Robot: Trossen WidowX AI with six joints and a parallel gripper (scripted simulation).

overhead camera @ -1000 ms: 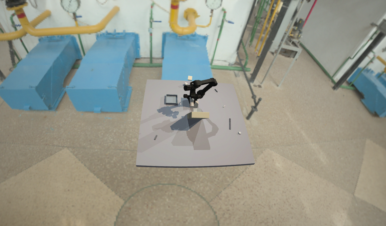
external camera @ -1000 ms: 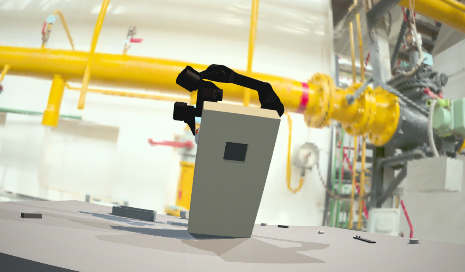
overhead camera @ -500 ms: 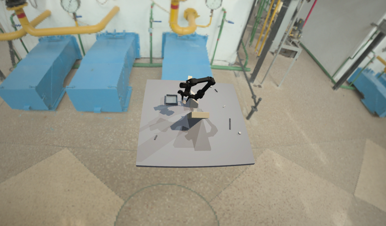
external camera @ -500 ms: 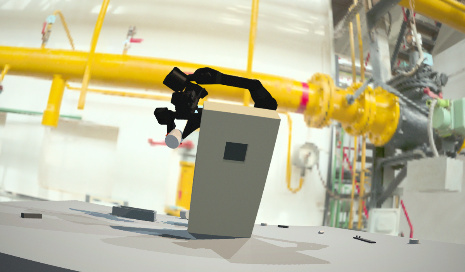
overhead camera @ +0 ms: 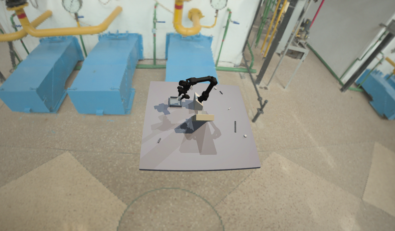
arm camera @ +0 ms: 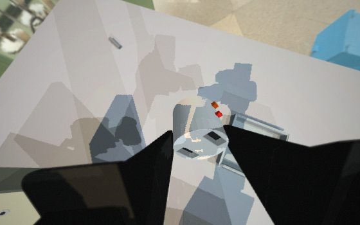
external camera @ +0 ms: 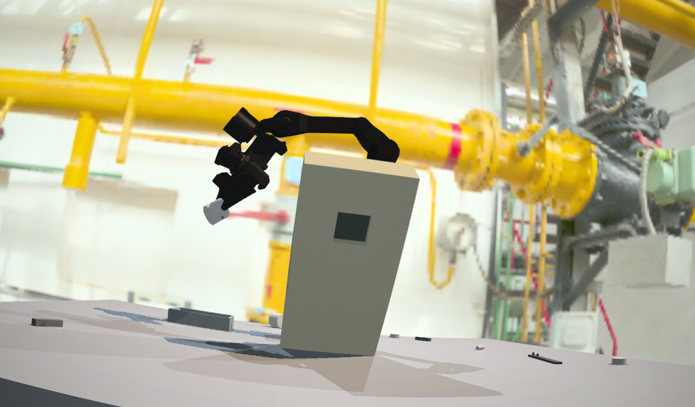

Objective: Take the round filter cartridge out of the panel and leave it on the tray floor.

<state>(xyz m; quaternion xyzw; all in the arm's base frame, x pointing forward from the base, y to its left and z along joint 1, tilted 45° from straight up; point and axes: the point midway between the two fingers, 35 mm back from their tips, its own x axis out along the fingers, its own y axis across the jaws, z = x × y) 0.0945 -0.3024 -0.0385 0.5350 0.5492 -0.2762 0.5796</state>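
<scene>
Cartridge gripped in jaws, up above tray lvl, not in it.

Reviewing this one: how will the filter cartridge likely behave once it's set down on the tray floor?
The cartridge would probably roll if laid on its curved side. Its flat, slotted face suggests it could stand on end. It looks rigid, showing no visible squeeze between the fingers.

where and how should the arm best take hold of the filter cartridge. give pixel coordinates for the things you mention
Probably best across the round side wall of the filter cartridge [external camera: 215,211] [arm camera: 198,119], near the slotted end, coming from that end with one of the fingers on each opposite side. It is a short cylinder, and its slotted face points back toward the gripper [external camera: 223,206] [arm camera: 199,128], which is shut on it that way.
</scene>
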